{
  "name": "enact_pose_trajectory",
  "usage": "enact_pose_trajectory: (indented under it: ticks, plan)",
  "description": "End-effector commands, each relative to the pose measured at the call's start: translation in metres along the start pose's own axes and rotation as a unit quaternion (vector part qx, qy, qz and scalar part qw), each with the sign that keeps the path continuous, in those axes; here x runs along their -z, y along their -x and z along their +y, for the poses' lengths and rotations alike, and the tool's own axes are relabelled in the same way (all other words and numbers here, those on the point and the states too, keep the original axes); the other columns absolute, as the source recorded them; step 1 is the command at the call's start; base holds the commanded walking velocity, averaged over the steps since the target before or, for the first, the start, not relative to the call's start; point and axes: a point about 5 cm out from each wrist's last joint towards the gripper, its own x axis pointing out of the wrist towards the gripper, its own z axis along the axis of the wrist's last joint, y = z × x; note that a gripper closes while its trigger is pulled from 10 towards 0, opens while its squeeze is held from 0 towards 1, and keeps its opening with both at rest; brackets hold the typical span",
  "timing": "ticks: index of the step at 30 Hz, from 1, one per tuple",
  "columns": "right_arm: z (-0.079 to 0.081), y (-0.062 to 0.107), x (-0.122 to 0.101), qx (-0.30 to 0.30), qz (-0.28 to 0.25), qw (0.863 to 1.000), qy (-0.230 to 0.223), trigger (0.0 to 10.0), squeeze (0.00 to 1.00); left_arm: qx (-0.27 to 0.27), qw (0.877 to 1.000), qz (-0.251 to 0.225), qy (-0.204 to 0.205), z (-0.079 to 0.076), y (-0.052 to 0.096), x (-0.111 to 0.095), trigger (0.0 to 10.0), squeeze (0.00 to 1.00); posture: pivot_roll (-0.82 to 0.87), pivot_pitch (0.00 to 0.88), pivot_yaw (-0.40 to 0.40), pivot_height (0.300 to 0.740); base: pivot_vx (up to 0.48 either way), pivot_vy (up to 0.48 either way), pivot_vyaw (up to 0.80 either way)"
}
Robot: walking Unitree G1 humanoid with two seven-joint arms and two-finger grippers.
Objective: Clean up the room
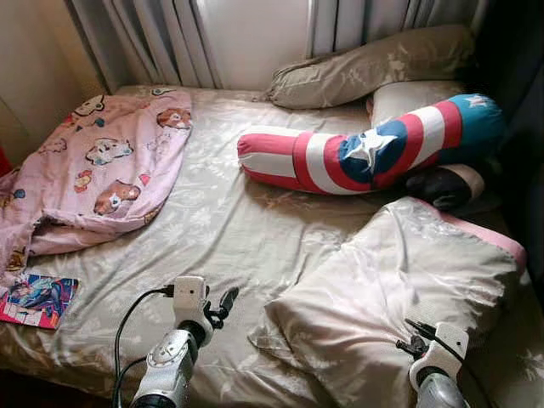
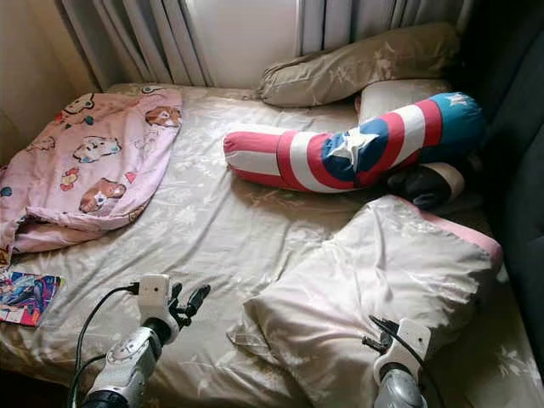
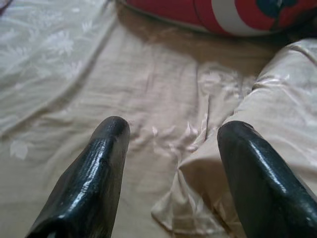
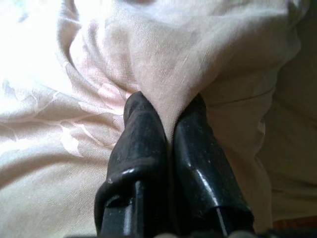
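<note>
Head views
Bed: a bed (image 1: 221,229) covered with a beige leaf-patterned sheet is seen from its side, with curtains (image 1: 144,34) along its far side.
Near pillow: a large cream pillow (image 1: 399,280) with a pink edge is laid on the robot's right half of the bed, close to the near side.
Bolster: a red, white and blue bolster (image 1: 365,153) with a white star is laid across the bed beyond the near pillow.
Far pillow: a beige pillow (image 1: 374,64) is propped at the far side, behind the bolster.
Blanket: a pink cartoon-printed blanket (image 1: 102,161) is bunched on the robot's left side.
Book: a colourful book (image 1: 38,299) is laid flat at the near left corner.
Left gripper: the left gripper (image 1: 223,304) is held above the sheet, just beside the near pillow's corner.
Right gripper: the right gripper (image 1: 410,337) is placed at the near pillow's closest edge.

Left wrist view
Fingers: the two black fingers (image 3: 94,173) are spread wide apart, with nothing between them but sheet and the pillow's corner below.

Right wrist view
Fingers: the fingers (image 4: 143,144) are pressed together, and a fold of the near pillow's fabric is pinched between their tips.
</note>
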Motion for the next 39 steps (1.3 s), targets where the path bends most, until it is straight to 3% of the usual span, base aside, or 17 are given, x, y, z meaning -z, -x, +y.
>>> enact_pose_trajectory:
  ticks: [1, 8, 31, 39]
  plan:
    - [0.001, -0.006, -0.027, -0.004, -0.054, 0.998, 0.021, 10.0, 0.0, -0.006, 1.0, 0.007, 0.0, 0.002, 0.001, 0.003, 10.0, 0.0, 0.01, 0.0, -0.012, 0.72, 0.0, -0.45, 0.0]
    - [-0.006, -0.005, -0.036, 0.005, -0.09, 0.996, 0.005, 10.0, 0.0, -0.006, 1.0, 0.004, -0.004, 0.004, 0.0, 0.002, 10.0, 0.0, 0.0, 0.0, -0.011, 0.72, 0.0, -0.453, -0.21]
    - [-0.028, -0.005, -0.039, 0.071, -0.083, 0.994, 0.013, 10.0, 0.0, -0.012, 1.0, 0.004, -0.004, 0.01, 0.002, 0.004, 10.0, 0.0, 0.0, 0.0, -0.006, 0.72, 0.0, -0.437, -0.07]
    - [-0.028, -0.006, -0.041, 0.074, -0.08, 0.994, 0.028, 10.0, 0.0, -0.019, 1.0, 0.014, -0.007, 0.014, 0.004, 0.006, 10.0, 0.0, 0.01, 0.0, 0.001, 0.72, 0.0, -0.039, 0.0]
